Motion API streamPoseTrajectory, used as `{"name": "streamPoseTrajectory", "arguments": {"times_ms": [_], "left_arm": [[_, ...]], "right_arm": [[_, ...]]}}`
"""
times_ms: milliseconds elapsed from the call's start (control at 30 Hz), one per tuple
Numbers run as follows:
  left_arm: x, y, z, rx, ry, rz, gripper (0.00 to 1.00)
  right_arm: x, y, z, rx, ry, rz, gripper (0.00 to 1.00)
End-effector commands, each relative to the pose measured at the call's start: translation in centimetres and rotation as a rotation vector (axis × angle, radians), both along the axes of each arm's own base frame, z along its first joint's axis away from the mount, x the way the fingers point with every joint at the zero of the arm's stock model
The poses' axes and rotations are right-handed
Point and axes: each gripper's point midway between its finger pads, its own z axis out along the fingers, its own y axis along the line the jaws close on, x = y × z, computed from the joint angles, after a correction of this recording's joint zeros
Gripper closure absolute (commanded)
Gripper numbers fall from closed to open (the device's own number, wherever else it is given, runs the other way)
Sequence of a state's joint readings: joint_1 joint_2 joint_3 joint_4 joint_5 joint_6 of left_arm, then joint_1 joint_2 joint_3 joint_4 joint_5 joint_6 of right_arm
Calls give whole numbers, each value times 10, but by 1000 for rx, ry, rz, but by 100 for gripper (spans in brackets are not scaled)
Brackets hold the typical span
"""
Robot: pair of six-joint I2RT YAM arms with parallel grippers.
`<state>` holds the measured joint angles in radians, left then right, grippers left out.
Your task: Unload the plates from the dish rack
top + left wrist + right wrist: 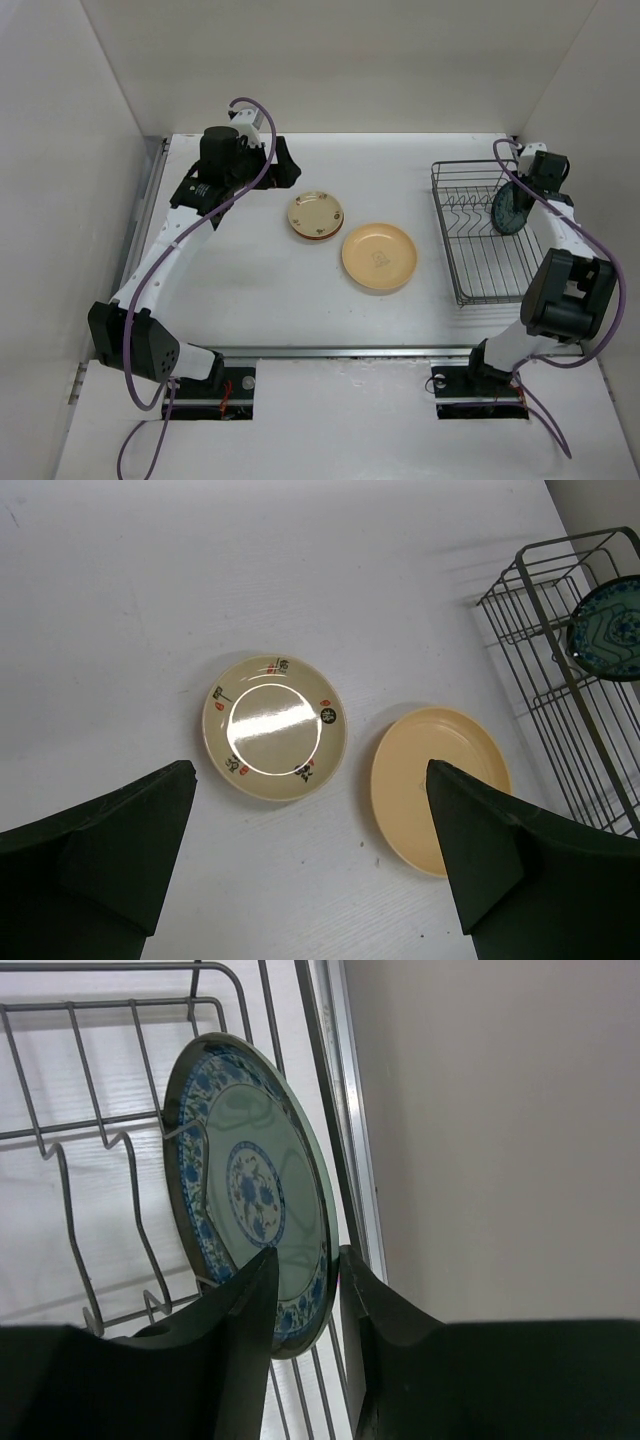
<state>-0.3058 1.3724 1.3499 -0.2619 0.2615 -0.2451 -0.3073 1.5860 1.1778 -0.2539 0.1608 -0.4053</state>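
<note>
**Right gripper [308,1260] closed on the blue-patterned plate [250,1185] in the dish rack [447,240].**

The plate stood on edge among the prongs at the rack's 1 o'clock corner in the top view. The two fingers pinched its near rim, one on each face. The left gripper [310,770] hung open, fingers wide apart, above the table [250,290]. A cream plate [317,213] lay at its 5 o'clock. The tan-yellow plate [379,256] lay flat just beside that plate, at its 4 o'clock.
</note>
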Motion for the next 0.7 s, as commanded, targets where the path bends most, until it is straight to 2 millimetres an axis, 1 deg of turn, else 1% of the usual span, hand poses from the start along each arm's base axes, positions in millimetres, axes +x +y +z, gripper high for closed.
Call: {"name": "streamPoseTrajectory", "arguments": {"times_ms": [0, 33, 133, 167, 200, 300, 367, 533, 633, 667], "left_arm": [[1, -2, 8, -21, -29, -6, 0], [1, -2, 8, -21, -29, -6, 0], [1, -2, 8, -21, -29, -6, 0], [1, -2, 8, -21, -29, -6, 0], [1, -2, 8, -21, -29, -6, 0], [1, -2, 8, -21, -29, -6, 0], [1, -2, 8, -21, -29, -6, 0], [0, -3, 8, -25, -28, -14, 0], [0, -3, 8, -25, -28, -14, 0], [0, -3, 8, -25, -28, -14, 0]], "right_arm": [[13, -10, 19, -34, -49, -20, 64], [14, -13, 23, -44, -55, -32, 64], [14, -13, 19, -41, -46, -32, 66], [13, -15, 19, -47, -45, -40, 67], [13, -15, 19, -47, -45, -40, 72], [13, -15, 19, -54, -41, -35, 78], [13, -15, 23, -57, -49, -35, 79], [14, -14, 23, -63, -44, -10, 89], [11, -16, 21, -62, -29, -5, 91], [10, -14, 19, -53, -21, 3, 92]]}}
